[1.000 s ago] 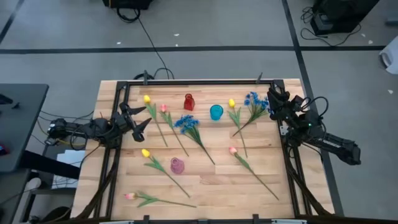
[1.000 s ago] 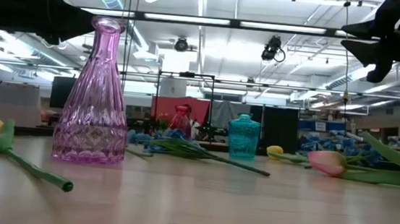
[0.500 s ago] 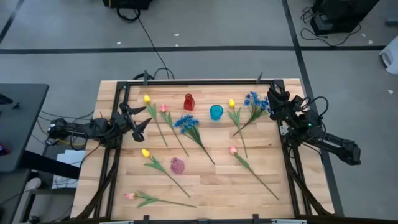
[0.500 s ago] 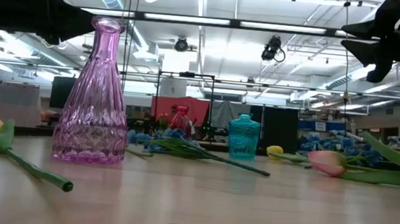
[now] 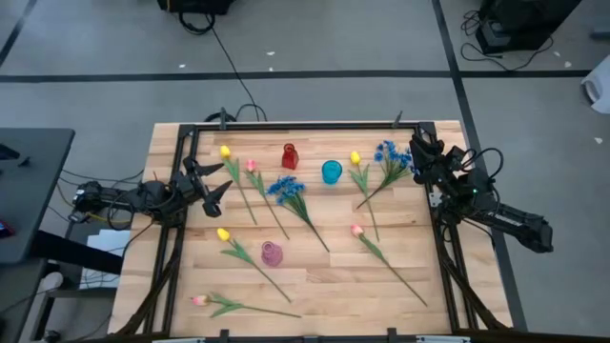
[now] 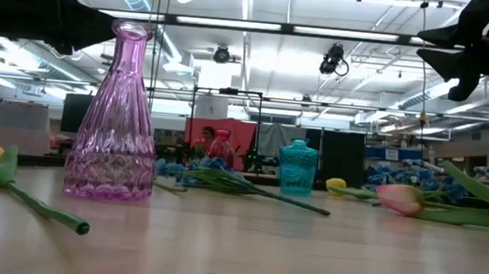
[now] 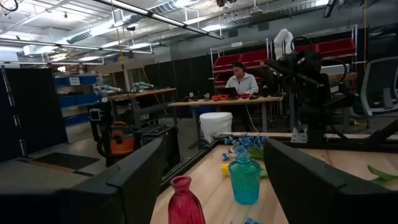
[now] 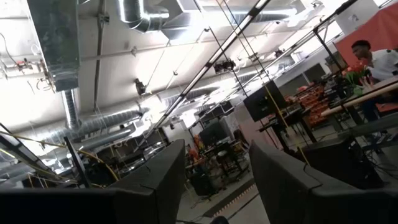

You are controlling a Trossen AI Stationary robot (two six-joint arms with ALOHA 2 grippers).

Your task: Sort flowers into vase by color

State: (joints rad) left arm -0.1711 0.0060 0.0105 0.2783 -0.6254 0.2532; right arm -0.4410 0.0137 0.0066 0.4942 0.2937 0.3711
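Several flowers lie flat on the wooden table in the high view: yellow tulips (image 5: pixel 225 151) (image 5: pixel 355 158) (image 5: pixel 223 234), pink tulips (image 5: pixel 251 166) (image 5: pixel 357 230) (image 5: pixel 199 300), and blue clusters (image 5: pixel 285 187) (image 5: pixel 390 152). Three vases stand upright: red (image 5: pixel 289 156), blue (image 5: pixel 331 171), pink (image 5: pixel 273 254). My left gripper (image 5: pixel 217 186) hovers open at the table's left side, beside the far-left yellow tulip. My right gripper (image 5: pixel 419 152) hovers open at the far right, beside the right blue cluster. Neither holds anything.
A black frame (image 5: pixel 286 125) runs along the table's far edge and down both sides. Bare wood lies in the near middle and near right of the table. A person sits at a desk beyond the table (image 7: pixel 239 78).
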